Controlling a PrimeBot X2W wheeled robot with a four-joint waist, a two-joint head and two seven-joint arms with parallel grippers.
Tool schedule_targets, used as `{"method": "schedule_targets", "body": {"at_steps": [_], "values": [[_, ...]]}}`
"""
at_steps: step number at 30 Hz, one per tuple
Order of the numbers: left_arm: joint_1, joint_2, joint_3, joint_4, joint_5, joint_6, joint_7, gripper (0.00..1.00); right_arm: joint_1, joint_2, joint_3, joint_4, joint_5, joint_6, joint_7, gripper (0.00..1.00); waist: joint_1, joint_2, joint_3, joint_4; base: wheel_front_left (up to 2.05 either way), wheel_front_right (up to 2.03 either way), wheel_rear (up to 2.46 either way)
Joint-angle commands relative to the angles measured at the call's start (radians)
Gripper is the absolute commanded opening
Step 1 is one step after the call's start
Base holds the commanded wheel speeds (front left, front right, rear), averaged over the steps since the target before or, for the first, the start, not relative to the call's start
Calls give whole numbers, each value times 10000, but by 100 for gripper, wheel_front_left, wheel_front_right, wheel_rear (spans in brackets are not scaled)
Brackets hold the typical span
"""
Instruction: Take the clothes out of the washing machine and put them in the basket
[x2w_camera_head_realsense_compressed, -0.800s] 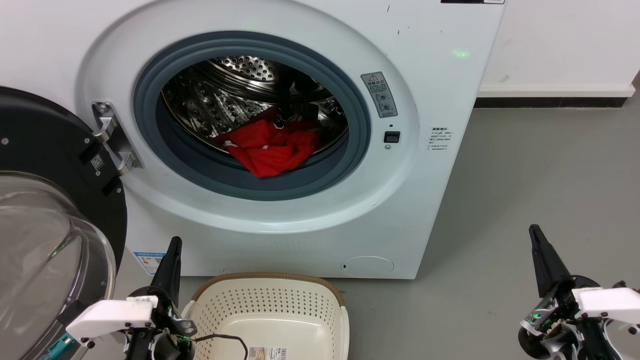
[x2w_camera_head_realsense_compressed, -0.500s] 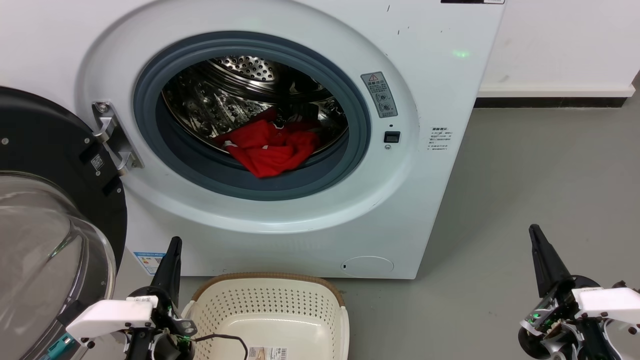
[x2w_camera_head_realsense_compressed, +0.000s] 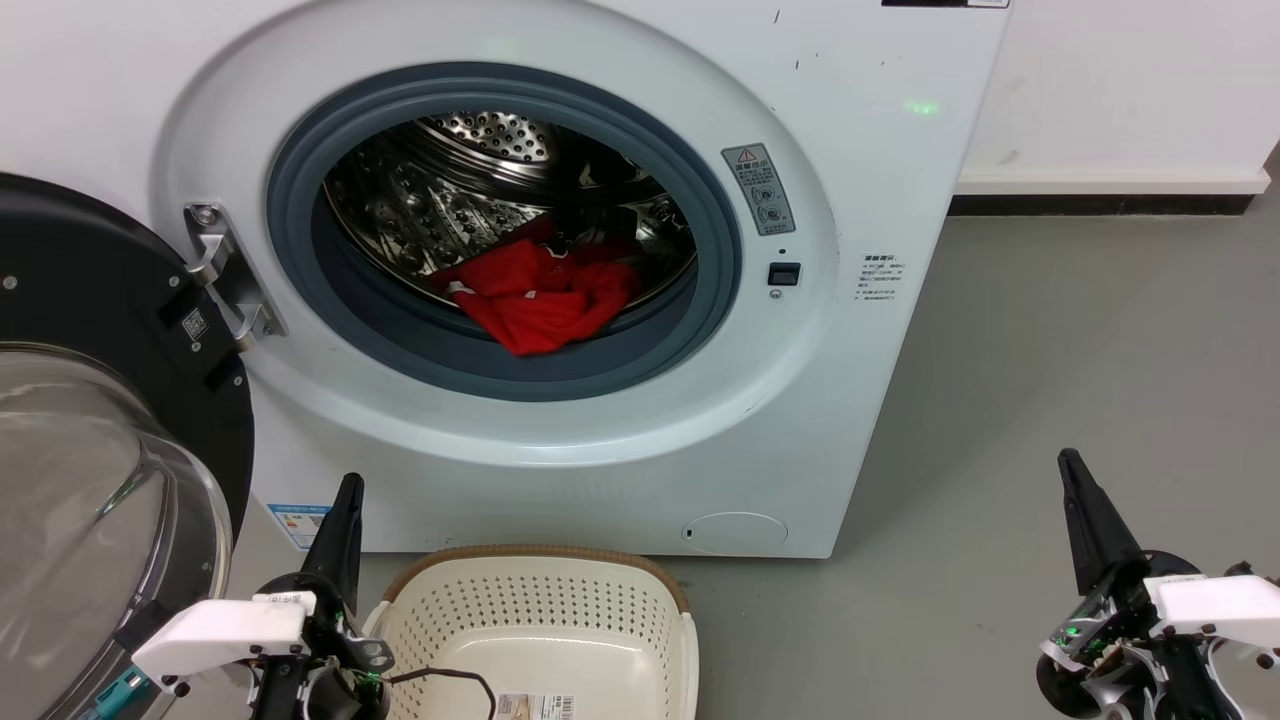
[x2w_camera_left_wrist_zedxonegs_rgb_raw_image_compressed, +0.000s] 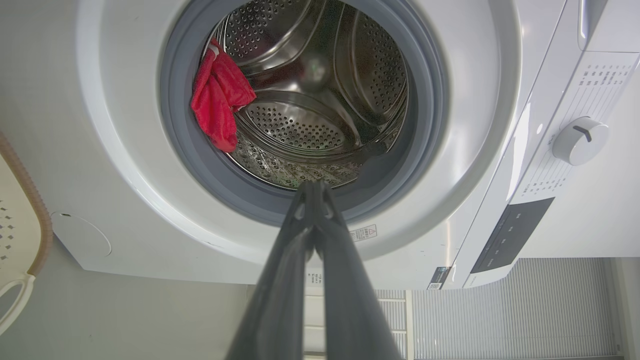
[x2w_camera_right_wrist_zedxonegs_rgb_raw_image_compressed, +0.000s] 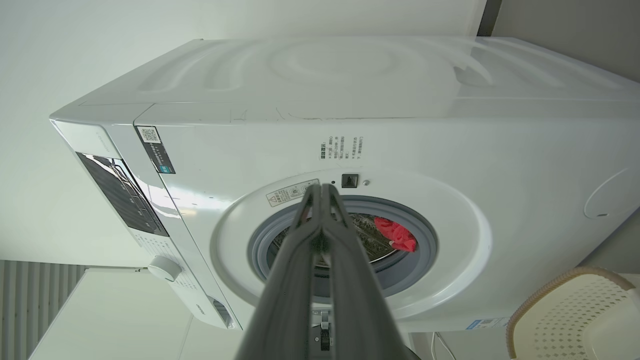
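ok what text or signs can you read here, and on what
Nothing reads as words.
Warning triangle: grey sticker on the large white front-loading washing machine; its print is too small.
White label right of it: characters too small.
QR code sticker on the black-framed door: no words.
Label in the cream perforated plastic basket: blurred.

Glossy perforated steel drum (x2w_camera_head_realsense_compressed: 440, 210), soft cloth clothes (x2w_camera_head_realsense_compressed: 540, 300), matt plastic basket (x2w_camera_head_realsense_compressed: 520, 605)

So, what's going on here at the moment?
Nothing is being handled yet. The washing machine has its door open, and the red clothes lie at the front of the drum. The basket sits on the floor below, no clothes in it. The left tool and right tool hover low at either side, both shut and empty.
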Motion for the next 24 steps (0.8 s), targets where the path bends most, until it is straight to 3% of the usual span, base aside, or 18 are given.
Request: {"method": "schedule_targets", "body": {"at_steps": [1,6,7,17,24], "values": [[-62,-8,20,-6,-16,-18,20,0,-127,33,8,10,-57,0,3,0,0,0,0,0,0,0,0],[-62,-8,20,-6,-16,-18,20,0,-127,33,8,10,-57,0,3,0,0,0,0,0,0,0,0],[-1,0,-1,-1,2,0,1,100,0,0,0,-1,-2,0,-2,100,0,0,0,0,0,0,0],[-80,9,-390,23,372,2,-442,100,175,3,264,-233,-317,0,-440,100,0,0,14,-1,0,0,0],[-234,34,-513,-250,1434,2,-774,100,240,5,283,-517,-990,0,-770,100,0,0,35,15,0,0,0]]}}
